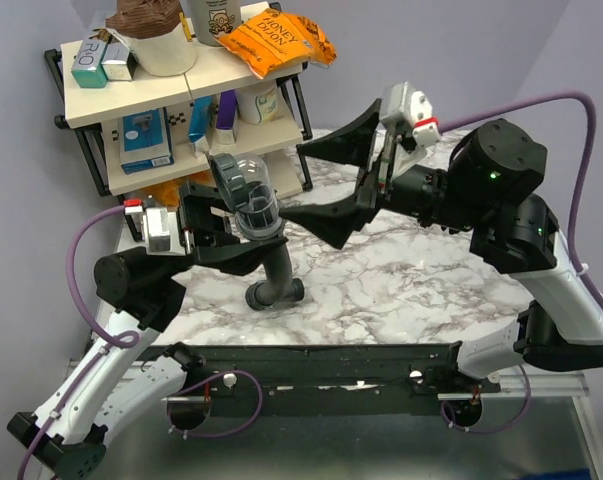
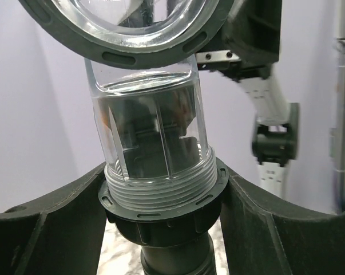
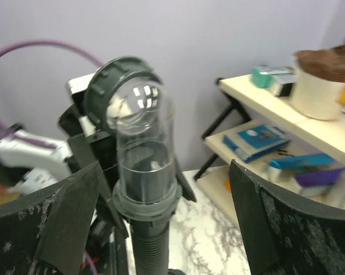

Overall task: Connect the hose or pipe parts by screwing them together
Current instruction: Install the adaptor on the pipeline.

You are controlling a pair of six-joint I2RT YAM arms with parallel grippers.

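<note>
A clear elbow pipe (image 1: 243, 180) with a grey ring nut at its upper mouth stands upright in the black collar (image 1: 259, 218) of a black ribbed hose (image 1: 276, 275). The hose's lower end hangs above the marble table. My left gripper (image 1: 231, 228) is shut on that collar. In the left wrist view its fingers (image 2: 46, 229) press both sides of the collar (image 2: 163, 209), below the clear pipe (image 2: 146, 132). My right gripper (image 1: 293, 180) stands wide open just right of the pipe. From its wrist, the clear pipe (image 3: 142, 143) and hose (image 3: 150, 246) rise between its spread fingers (image 3: 286, 229), untouched.
A black-framed shelf rack (image 1: 91, 95) at the back left carries an orange snack bag (image 1: 276, 40), boxes and bottles. Purple cables (image 1: 76, 250) loop beside both arms. A purple wall lies behind. The marble table (image 1: 401, 280) ends at the black rail in front.
</note>
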